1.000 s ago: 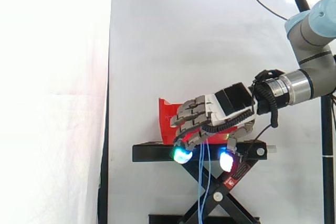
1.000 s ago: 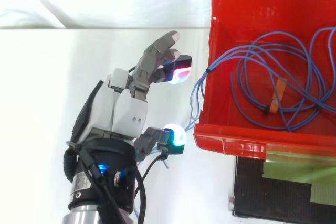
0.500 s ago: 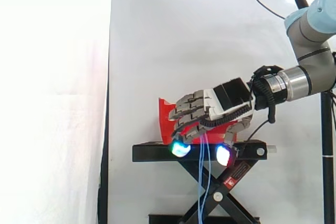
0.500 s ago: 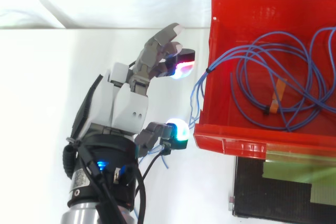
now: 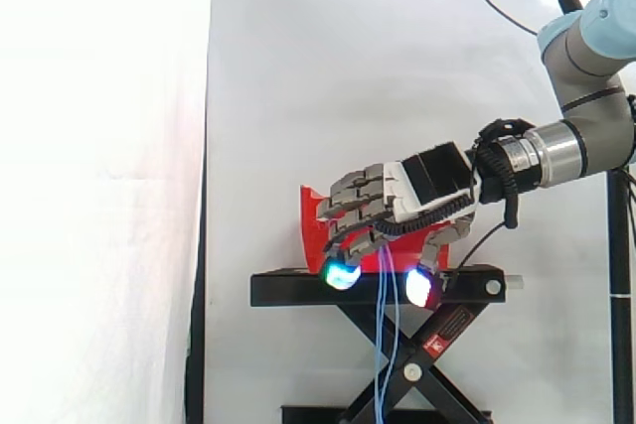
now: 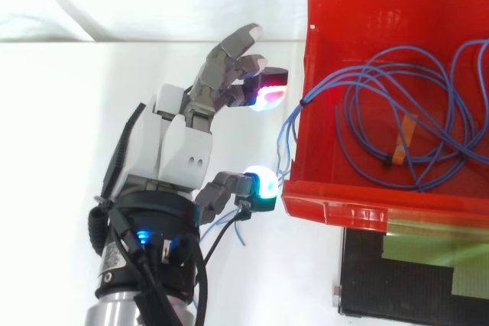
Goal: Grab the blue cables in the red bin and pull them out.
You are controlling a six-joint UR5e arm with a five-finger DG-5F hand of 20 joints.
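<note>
Closing in on the red bin (image 6: 397, 5) atop the black stand (image 5: 288, 288).
Nearer the bin's front corner than a moment ago for the hand (image 6: 179, 150), with fingers half-bent, spread wide from the thumb and clamping nothing. Mostly coiled inside the bin, the blue cables (image 6: 367, 89), with a few strands spilling over the wall between fingers and thumb, so probably well placed for a grasp. On the coil, an orange tag (image 6: 403, 139); on the stand, a red label (image 5: 444, 331), print too small to read.

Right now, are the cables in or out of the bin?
Mostly in. The cables coil inside the bin; a few strands hang over its wall, past the stand. The open hand is beside them, not gripping.
</note>
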